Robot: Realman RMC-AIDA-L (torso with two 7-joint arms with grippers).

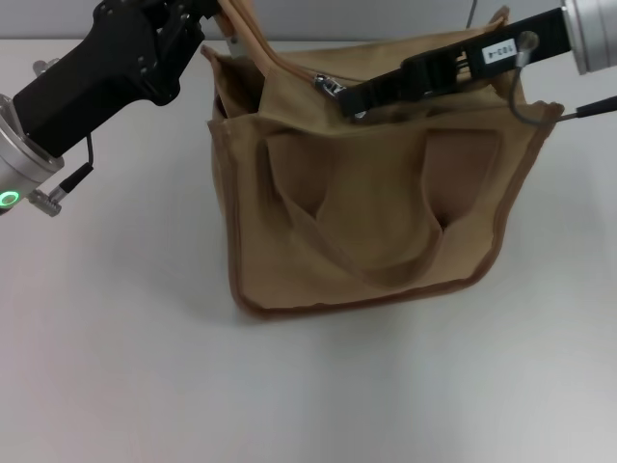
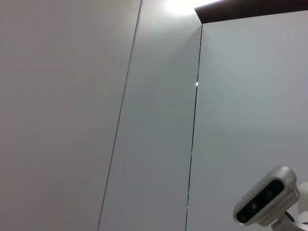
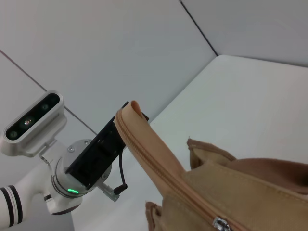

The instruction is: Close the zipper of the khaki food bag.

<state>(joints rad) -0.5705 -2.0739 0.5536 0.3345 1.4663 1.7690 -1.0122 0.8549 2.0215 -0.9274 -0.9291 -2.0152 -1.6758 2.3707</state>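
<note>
Pincers flank the bag (image 1: 376, 203): left pincer (image 1: 224, 21) grips the zipper (image 3: 159, 171) end, right pincer (image 1: 353, 102) pinches its slider (image 1: 330, 85).

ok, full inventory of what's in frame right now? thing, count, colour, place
khaki food bag: 1, tan with brown piping, upright mid-table, two loop handles.
zipper: 1, khaki tape, bag top; its end strip is pulled up toward the left gripper.
slider: 1, silver, near the bag top's left end.
table: 1, white, under the bag.
wall panels: grey, behind.
left gripper: black, at the zipper's end strip, top left.
right gripper: black, at the slider.
</note>
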